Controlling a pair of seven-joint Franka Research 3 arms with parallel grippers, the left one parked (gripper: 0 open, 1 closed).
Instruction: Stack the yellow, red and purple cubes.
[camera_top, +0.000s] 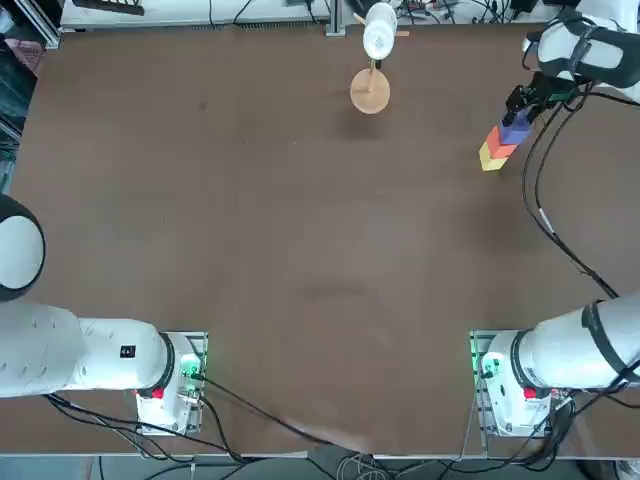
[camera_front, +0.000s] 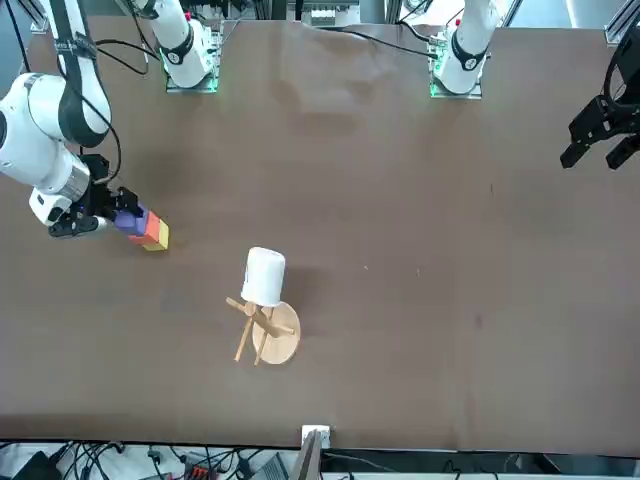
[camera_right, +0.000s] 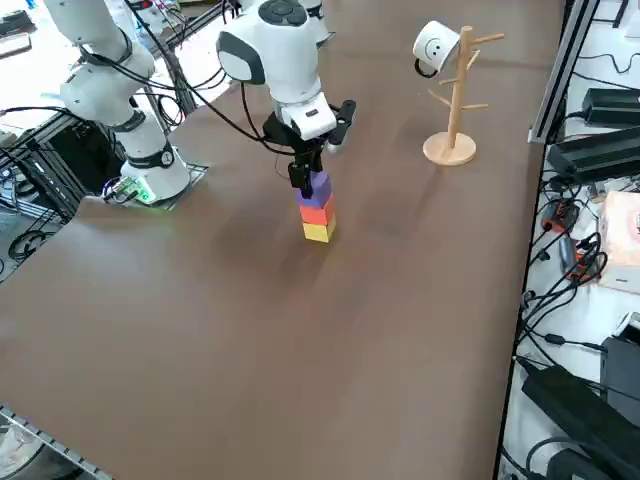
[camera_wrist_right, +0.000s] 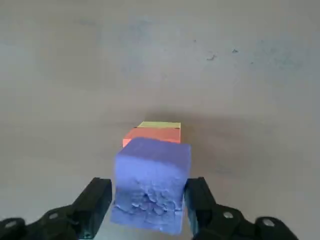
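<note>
On the table (camera_top: 300, 250), the right gripper (camera_wrist_right: 148, 200) hangs over the stack, its fingers (camera_wrist_right: 95, 200) spread just clear of the purple cube (camera_wrist_right: 150, 190), which sits on red cube (camera_right: 317, 213) and yellow cube (camera_right: 318, 231).

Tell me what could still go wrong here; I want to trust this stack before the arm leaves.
1. The right gripper stands open with its fingers close beside the purple cube; a skewed retreat might drag it off.
2. The purple cube sits slightly offset on the red cube and yellow cube, so a small nudge could topple the tower.
</note>
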